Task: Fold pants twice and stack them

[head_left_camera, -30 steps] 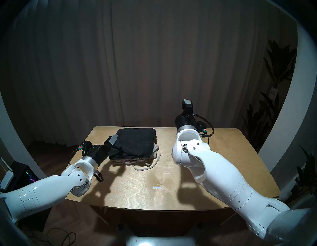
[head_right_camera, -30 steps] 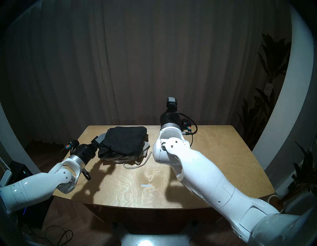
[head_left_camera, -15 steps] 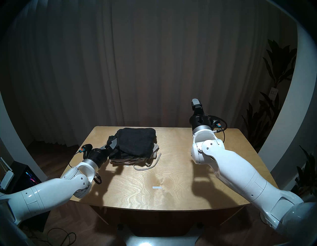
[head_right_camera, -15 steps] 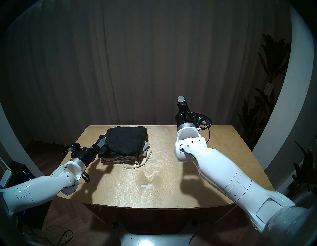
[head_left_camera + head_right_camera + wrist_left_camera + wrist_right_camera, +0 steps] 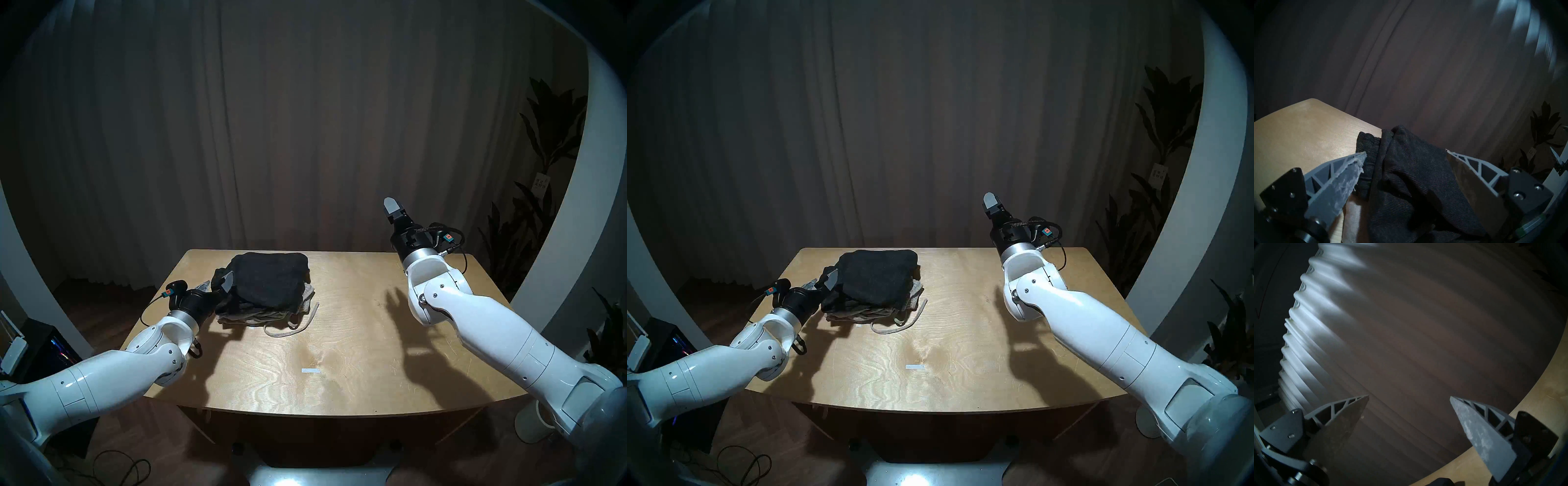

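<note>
The black pants (image 5: 271,278) lie folded on top of the folded grey pants (image 5: 251,317) at the table's back left, and a pale cord (image 5: 288,331) trails out in front. My left gripper (image 5: 215,284) is at the stack's left edge. In the left wrist view it (image 5: 1405,152) is open wide, with the black pants (image 5: 1407,178) bunched between its fingers. My right gripper (image 5: 393,207) is raised above the table's back right, pointing up at the curtain. It (image 5: 1409,397) is open with nothing between its fingers.
The wooden table (image 5: 339,339) carries a small white tape mark (image 5: 310,370) near its front middle. A dark curtain hangs behind the table, leafy plants (image 5: 543,135) stand at the right, and cables (image 5: 118,471) lie on the floor at the front left.
My right arm has swung to the right, away from the stack, and its gripper now tilts left. My left gripper turned slightly at the stack's left edge, where a black waistband fold now shows.
</note>
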### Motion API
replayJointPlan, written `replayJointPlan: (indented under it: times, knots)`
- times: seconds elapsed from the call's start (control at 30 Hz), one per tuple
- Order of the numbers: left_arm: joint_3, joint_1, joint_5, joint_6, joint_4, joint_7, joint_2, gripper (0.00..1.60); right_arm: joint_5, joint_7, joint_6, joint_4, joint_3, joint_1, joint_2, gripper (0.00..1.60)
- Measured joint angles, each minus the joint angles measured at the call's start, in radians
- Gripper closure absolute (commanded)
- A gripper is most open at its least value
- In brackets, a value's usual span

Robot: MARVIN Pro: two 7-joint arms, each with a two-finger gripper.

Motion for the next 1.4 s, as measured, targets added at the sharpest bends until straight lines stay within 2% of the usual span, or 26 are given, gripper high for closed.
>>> replayJointPlan:
  times: [0.2, 0.37, 0.87, 1.13, 1.4]
  knots:
    - [0.014, -0.039, 0.112, 0.0, 0.041, 0.048, -0.036, 0.0, -0.019, 0.007, 0.071, -0.001, -0.017, -0.004, 0.065, 0.0]
    - [0.023, -0.061, 0.175, 0.002, 0.064, 0.073, -0.056, 0.0, -0.031, 0.009, 0.11, 0.007, -0.016, -0.004, 0.109, 0.0]
    - [0.089, -0.134, 0.436, 0.016, 0.154, 0.175, -0.135, 0.0, -0.093, 0.033, 0.295, 0.079, -0.01, 0.026, 0.272, 0.0]
    - [0.13, -0.181, 0.584, 0.053, 0.196, 0.243, -0.188, 0.0, -0.126, 0.062, 0.404, 0.092, -0.01, 0.05, 0.331, 0.0]
    - [0.171, -0.24, 0.771, 0.118, 0.232, 0.35, -0.243, 0.0, -0.132, 0.099, 0.516, 0.108, -0.005, 0.078, 0.371, 0.0]
